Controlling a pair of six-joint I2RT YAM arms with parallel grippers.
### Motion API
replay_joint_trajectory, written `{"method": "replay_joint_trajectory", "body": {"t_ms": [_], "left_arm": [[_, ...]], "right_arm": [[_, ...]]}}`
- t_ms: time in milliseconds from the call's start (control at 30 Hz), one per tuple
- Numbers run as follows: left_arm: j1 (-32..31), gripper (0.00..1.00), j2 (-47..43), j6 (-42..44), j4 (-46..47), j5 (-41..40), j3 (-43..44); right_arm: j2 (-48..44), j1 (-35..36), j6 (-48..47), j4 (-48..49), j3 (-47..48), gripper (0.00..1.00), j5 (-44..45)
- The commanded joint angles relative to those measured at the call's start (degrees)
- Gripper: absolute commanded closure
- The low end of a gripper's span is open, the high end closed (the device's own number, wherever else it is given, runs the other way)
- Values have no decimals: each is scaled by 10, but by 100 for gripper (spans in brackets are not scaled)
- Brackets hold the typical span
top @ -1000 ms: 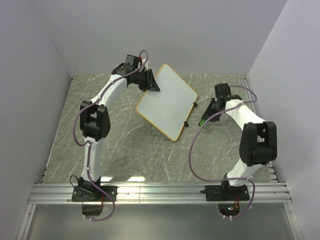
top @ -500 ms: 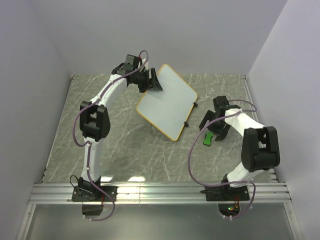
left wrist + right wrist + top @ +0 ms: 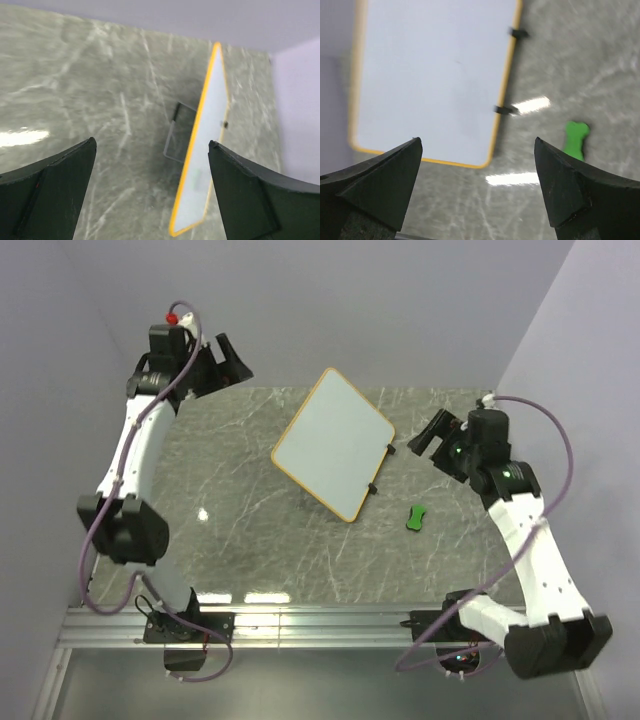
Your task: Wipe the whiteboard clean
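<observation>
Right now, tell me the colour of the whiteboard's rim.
Orange-yellow rim around the whiteboard; clearest in the right wrist view.

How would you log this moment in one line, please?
whiteboard: clean | eraser: on table | left pincer: open, empty | right pincer: open, empty

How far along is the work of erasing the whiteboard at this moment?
Done, as it looks: the white rounded-corner whiteboard with the orange rim shows no marks in the top or right wrist view. In hand: nothing; the left arm's black fingers and the right arm's black fingers are open and empty, away from the board, and the small green eraser block lies on the grey marble table. Left: seemingly nothing.
</observation>
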Motion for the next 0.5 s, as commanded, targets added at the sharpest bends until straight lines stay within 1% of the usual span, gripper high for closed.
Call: {"method": "replay_joint_trajectory", "body": {"t_ms": [0, 67, 167, 200, 233, 267, 300, 333, 367, 400, 467], "left_arm": [[-10, 1, -73, 8, 32, -102, -105], [-10, 1, -124, 8, 58, -131, -173], [-8, 1, -179, 7, 69, -165, -230], [-7, 1, -208, 6, 73, -189, -266], [-6, 1, -222, 3, 77, -204, -284], [-5, 1, -249, -16, 75, -208, -311], [-2, 1, -249, -29, 73, -208, -321], [0, 1, -273, -41, 72, -234, -332], [0, 0, -287, -61, 75, -235, -352], [0, 1, -313, -69, 84, -231, -362], [0, 0, -334, -85, 88, -228, -384]], "right_arm": [[-46, 3, 22, 50, 29, 0, -23], [-71, 3, 37, 72, 27, 0, -18], [-109, 3, 57, 88, 18, 0, -21], [-118, 2, 61, 99, 7, 0, -26], [-129, 2, 61, 106, -1, 0, -32], [-148, 2, 66, 113, -17, 0, -38], [-160, 2, 69, 116, -26, 0, -43], [-169, 2, 73, 116, -34, 0, -46], [-187, 2, 76, 112, -47, 0, -47], [-195, 3, 85, 109, -53, 0, -52], [-215, 2, 91, 99, -69, 0, -53]]}}
